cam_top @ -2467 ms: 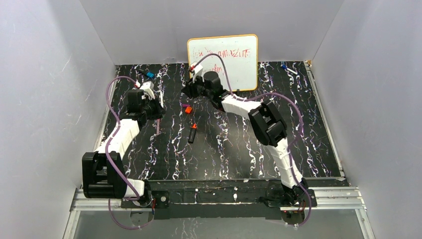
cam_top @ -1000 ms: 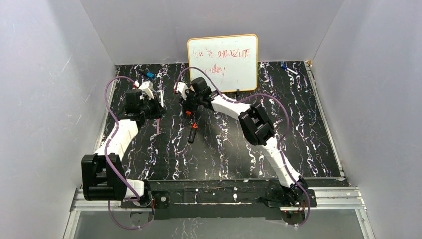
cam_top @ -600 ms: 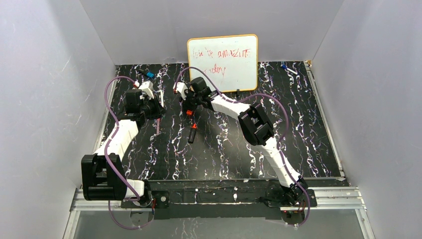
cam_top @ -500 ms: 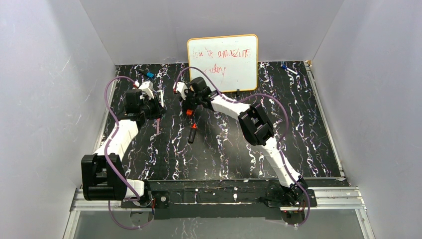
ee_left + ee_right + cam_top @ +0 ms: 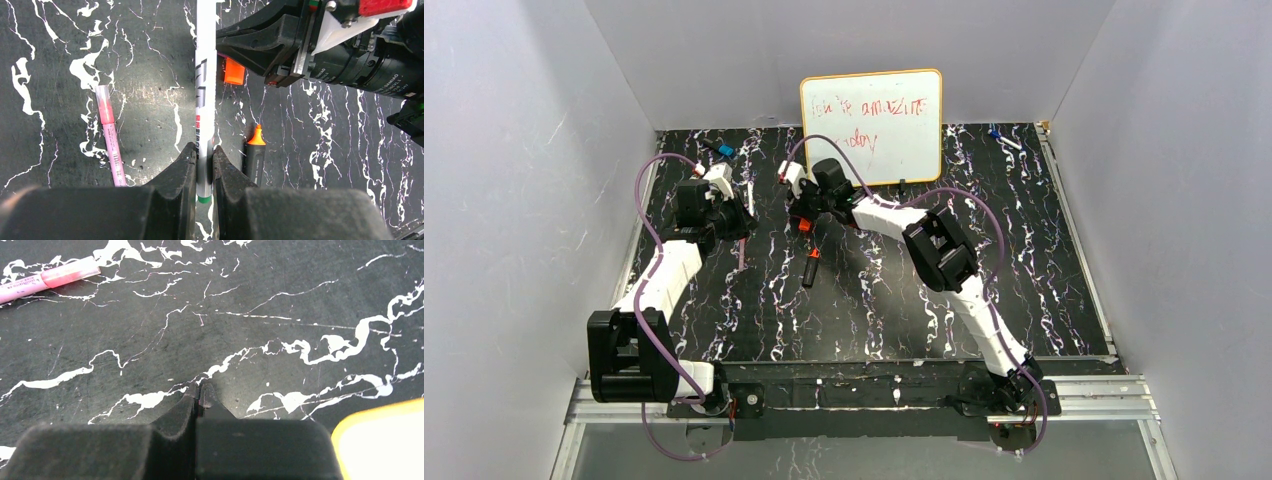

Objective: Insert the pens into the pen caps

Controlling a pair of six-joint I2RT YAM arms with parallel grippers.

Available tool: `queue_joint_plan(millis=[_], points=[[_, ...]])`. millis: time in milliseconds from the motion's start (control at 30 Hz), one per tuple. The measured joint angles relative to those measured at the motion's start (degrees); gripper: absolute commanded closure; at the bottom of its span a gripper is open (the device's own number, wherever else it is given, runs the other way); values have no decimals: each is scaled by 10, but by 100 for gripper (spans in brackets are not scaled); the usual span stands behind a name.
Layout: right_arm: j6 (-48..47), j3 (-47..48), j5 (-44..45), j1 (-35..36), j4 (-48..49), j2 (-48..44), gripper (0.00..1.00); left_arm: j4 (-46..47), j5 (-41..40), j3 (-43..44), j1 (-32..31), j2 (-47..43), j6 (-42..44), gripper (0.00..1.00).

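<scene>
Pinching a white pen near its green-banded end, the left pincer has both jaws pressed against the slim barrel. The pen runs straight away from the fingers and out past the top edge of the left wrist view. It is held above the black, white-veined desk.

To the left of the held pen, a pink pen lies flat on the desk, well apart from it. To its right lies the black marker, its orange end pointing away toward the orange cap. The cap sits on the desk a short way beyond the marker, not touching it, just beside the white pen's barrel in this view.

The right pincer has its jaws pressed together, tips meeting just above the desk. In the left wrist view its black fingers reach in from the right, over the orange cap and close to the white pen. Whether they touch the pen I cannot tell. Its own camera shows the pink pen at the upper left, well away from the tips.

From above, both pincers sit in the far half of the desk, left of centre. The whiteboard stands against the back wall, and a blue-tipped pen lies by the far left corner.
</scene>
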Motion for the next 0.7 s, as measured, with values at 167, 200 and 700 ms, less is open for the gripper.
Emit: queue_joint_plan(millis=[167,200,700], points=[[35,-28,-5,-7,30,-11,95,0,2,0,0,0,0,100],[37,-28,-5,-8,31,-11,91,0,2,0,0,0,0,100],[37,-28,-4,-21,31,-13,69,0,9,0,0,5,0,100]])
